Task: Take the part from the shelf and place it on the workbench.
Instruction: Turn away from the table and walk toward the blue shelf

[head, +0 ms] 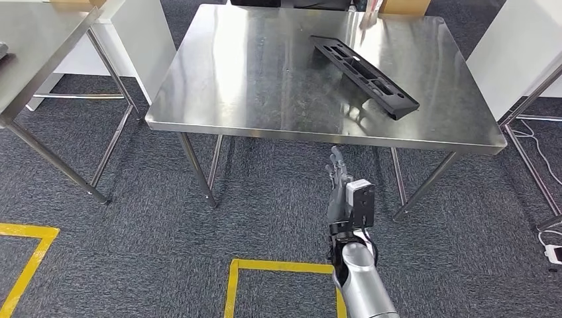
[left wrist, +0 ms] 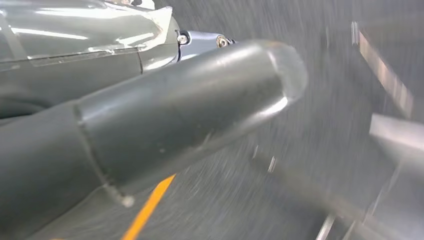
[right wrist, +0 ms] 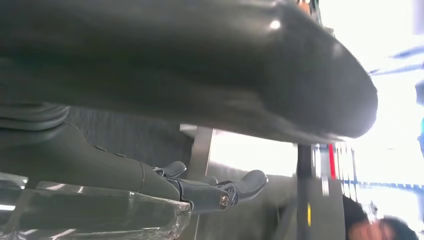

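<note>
part lies flat on workbench | right hand below its edge, fingers straight, empty | left hand: cannot tell

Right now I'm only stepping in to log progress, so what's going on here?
Nothing is being handled at this moment. The long black part lies flat on the steel workbench, toward its far right side, with no hand on it. The robot's right hand hangs in front of the bench's near edge, fingers extended, holding nothing. The left hand shows in its wrist view over the carpet, blurred, so its state is unclear. Judged from how things lie, the placing looks done.
</note>
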Tool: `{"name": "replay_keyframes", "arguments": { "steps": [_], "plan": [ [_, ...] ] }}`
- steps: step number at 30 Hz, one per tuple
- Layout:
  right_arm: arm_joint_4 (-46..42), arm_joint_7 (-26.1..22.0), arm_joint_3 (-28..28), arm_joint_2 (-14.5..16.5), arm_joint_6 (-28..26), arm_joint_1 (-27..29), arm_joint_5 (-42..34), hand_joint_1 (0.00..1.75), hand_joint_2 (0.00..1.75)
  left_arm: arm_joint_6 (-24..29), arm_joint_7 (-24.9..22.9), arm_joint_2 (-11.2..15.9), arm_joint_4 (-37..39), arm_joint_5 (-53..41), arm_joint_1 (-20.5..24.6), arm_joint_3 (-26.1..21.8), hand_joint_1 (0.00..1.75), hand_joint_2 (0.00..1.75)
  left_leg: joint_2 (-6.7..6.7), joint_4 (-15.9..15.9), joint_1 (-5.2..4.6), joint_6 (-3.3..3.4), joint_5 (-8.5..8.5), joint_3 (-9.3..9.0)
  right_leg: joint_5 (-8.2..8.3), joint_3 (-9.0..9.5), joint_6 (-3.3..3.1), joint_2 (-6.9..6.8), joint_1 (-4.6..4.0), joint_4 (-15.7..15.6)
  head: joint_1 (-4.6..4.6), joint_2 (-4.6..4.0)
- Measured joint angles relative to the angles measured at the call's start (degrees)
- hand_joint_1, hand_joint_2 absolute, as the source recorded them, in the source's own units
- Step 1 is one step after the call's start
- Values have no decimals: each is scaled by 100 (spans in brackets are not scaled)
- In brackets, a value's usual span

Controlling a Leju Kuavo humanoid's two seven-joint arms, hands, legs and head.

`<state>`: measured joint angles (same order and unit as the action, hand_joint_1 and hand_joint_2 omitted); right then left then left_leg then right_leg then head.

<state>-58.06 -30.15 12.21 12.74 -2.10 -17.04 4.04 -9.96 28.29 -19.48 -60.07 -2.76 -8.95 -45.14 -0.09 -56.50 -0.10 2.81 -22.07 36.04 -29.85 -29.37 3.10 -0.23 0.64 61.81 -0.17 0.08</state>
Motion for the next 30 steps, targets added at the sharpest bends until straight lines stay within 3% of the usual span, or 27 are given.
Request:
{"name": "replay_keyframes", "arguments": {
  "steps": [2, 3, 5, 6, 8, 9, 10, 11, 12, 14, 16, 18, 20, 21, 22, 24, 25, 26, 27, 28, 29, 30],
  "plan": [
    [-271, 83, -125, -125, -161, 90, 0, 0, 0, -348, 1, 11, 6, -482, 168, -32, 0, 0, -10, -18, -9, -55, 100, 63, -37, 336, -76, -1, -42, -592, -15, 0],
    [-419, 114, -190, -195, -217, 167, -2, 0, 0, -412, 11, 20, 27, -634, 257, -36, 0, 0, -12, -7, -9, -88, 155, 75, -41, 355, -114, 0, -64, -687, -21, 0],
    [-683, 152, -310, -320, -306, 356, -10, 0, 0, -452, 54, 60, 103, -823, 414, -28, 0, 0, -18, -12, 10, -157, 168, 118, 64, 264, -203, -2, -15, -702, -22, 1],
    [-804, 169, -359, -364, -339, 456, -19, 0, 0, -449, 81, 90, 164, -875, 477, -6, 0, 0, -19, -105, 20, -194, 18, 165, 136, 220, -270, -5, 15, -709, -35, 0],
    [-1028, 181, -452, -434, -399, 663, -33, 0, 0, -415, 141, 166, 314, -925, 591, 85, 0, 0, -15, -620, 50, -264, -564, 316, 293, 95, -351, -10, 49, -712, -78, -1],
    [-1137, 184, -501, -474, -425, 771, -41, 0, 0, -394, 167, 206, 397, -935, 644, 150, 0, 0, -12, -1008, 67, -298, -857, 396, 369, 7, -367, -13, 47, -705, -100, -1],
    [-1229, 185, -548, -515, -444, 871, -45, 0, 0, -367, 190, 243, 477, -935, 686, 219, 0, 0, -10, -1371, 84, -327, -1033, 448, 440, -87, -358, -16, 45, -695, -108, 0],
    [-1311, 185, -592, -556, -458, 962, -49, 0, 0, -340, 213, 280, 552, -935, 718, 293, 0, 0, -8, -1620, 103, -350, -1067, 439, 508, -188, -345, -18, 46, -679, -107, -1],
    [-1383, 185, -631, -592, -466, 1042, -50, 0, 0, -307, 231, 317, 617, -934, 743, 368, 0, 0, -7, -1685, 121, -364, -974, 344, 571, -291, -328, -19, 49, -657, -108, -1],
    [-1505, 185, -697, -652, -485, 1160, -51, 0, 0, -239, 264, 385, 722, -925, 788, 520, 0, 0, -8, -1216, 152, -366, -678, -137, 682, -481, -275, -11, 61, -592, -110, -1],
    [-1608, 183, -760, -700, -502, 1229, -54, 0, 0, -179, 292, 446, 800, -904, 836, 672, 0, 0, -20, -395, 144, -330, -710, -727, 773, -607, -197, -1, 56, -539, -108, 0],
    [-1682, 180, -799, -739, -509, 1258, -56, 0, 0, -146, 308, 501, 878, -880, 864, 800, 0, 0, -31, 38, 97, -253, -846, -963, 884, -648, -102, -2, 51, -550, -93, 0],
    [-1715, 177, -825, -786, -511, 1284, -57, 0, 0, -140, 318, 543, 962, -862, 871, 890, 0, 0, -13, 90, 65, -136, -744, -870, 960, -685, -22, 0, 52, -578, -80, -1],
    [-1722, 175, -842, -809, -511, 1300, -58, 0, 0, -132, 331, 556, 1005, -844, 876, 931, 0, 0, 1, 102, 62, -68, -664, -797, 872, -743, -21, 4, 53, -514, -75, -1],
    [-1725, 171, -862, -835, -511, 1314, -64, 0, 0, -117, 356, 577, 1049, -812, 881, 971, 0, 0, 17, 119, 64, -11, -576, -708, 677, -836, -47, 8, 53, -349, -58, -1],
    [-1726, 160, -902, -886, -517, 1320, -84, 0, 0, -69, 430, 620, 1145, -710, 893, 1068, 0, 0, 32, 124, 59, 54, -406, -513, 95, -1068, -118, 11, 60, 326, -27, -1],
    [-1726, 154, -920, -915, -520, 1320, -94, 0, 0, -40, 467, 645, 1198, -647, 899, 1128, 0, 0, 36, 121, 52, 59, -318, -413, -112, -1152, -112, 12, 61, 729, -11, -1],
    [-1726, 150, -935, -943, -523, 1320, -101, 0, 0, -8, 494, 667, 1252, -585, 906, 1197, 0, 0, 39, 114, 46, 58, -225, -303, -188, -1176, -71, 14, 60, 1061, -5, -1],
    [-1726, 148, -947, -966, -524, 1321, -104, 0, 0, 23, 511, 690, 1305, -525, 913, 1270, 0, 0, 44, 105, 42, 48, -135, -191, -131, -1115, -9, 15, 59, 1240, 1, -1],
    [-1730, 147, -955, -982, -524, 1320, -106, 0, 0, 55, 520, 712, 1352, -468, 921, 1343, 0, 0, 49, 92, 39, 34, -49, -79, 8, -953, 55, 16, 57, 1215, 5, -1],
    [-1740, 146, -960, -995, -524, 1320, -107, 0, 0, 86, 524, 735, 1391, -415, 931, 1414, 0, 0, 53, 73, 38, 14, 33, 35, 137, -679, 93, 17, 58, 973, 7, 0],
    [-1761, 144, -966, -1004, -524, 1317, -107, 0, 0, 114, 526, 757, 1421, -368, 944, 1482, 0, 0, 54, 47, 28, -13, 104, 134, 149, -302, 87, 16, 51, 530, 9, 1]
  ]
}}
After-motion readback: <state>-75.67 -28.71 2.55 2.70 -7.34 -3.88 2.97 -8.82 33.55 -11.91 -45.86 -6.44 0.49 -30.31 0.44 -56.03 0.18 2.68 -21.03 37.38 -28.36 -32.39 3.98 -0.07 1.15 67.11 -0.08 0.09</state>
